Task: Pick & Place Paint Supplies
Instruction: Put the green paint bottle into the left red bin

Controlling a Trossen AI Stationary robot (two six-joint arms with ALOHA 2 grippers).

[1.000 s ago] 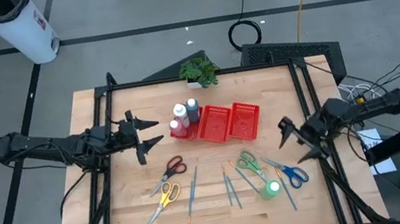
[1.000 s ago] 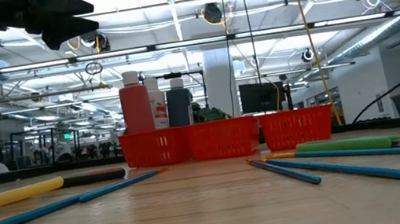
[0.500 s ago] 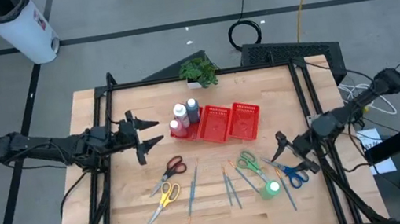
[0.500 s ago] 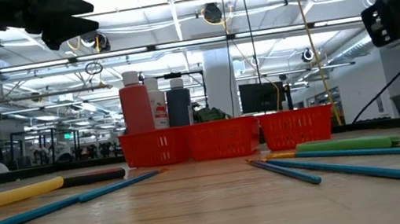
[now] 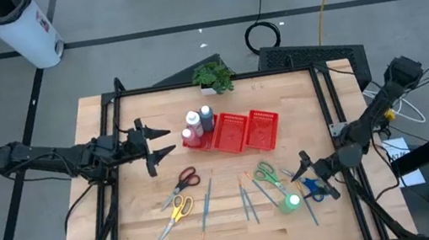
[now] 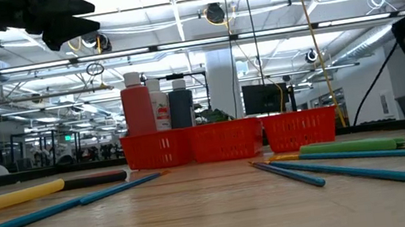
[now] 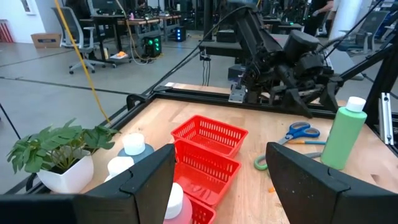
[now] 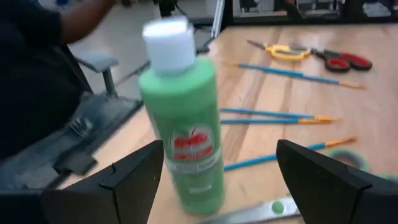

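From above, a pale wooden counter point(image 5: 128, 226) in a black frame is standing on a grey floor, with a white bin point(image 5: 17, 26) off its far left corner. A red mesh three-part tray point(image 5: 233, 131) is sitting near the counter's far edge, three small paint bottles point(image 5: 198, 124) standing in its left compartment, and a small green potted plant point(image 5: 212, 76) is sitting at the far edge. Red-handled scissors point(image 5: 186, 178), yellow-handled scissors point(image 5: 178, 210) and thin blue-green brushes point(image 5: 207, 202) are lying towards the near edge. A green paint bottle with a white cap point(image 5: 293, 203) is standing near the right edge, beside blue-handled scissors point(image 5: 317, 187). The left end effector point(image 5: 159, 146) is hovering by the left edge, fingers parted and empty. The right end effector point(image 5: 311, 175) is reaching low by the green bottle, fingers spread wide.

At counter level, the tray is standing before a bright hall with ceiling lights.

The left wrist view is showing the tray, plant and green bottle.

In the right wrist view, the green bottle is standing upright between the spread fingers point(image 8: 134, 180), untouched.
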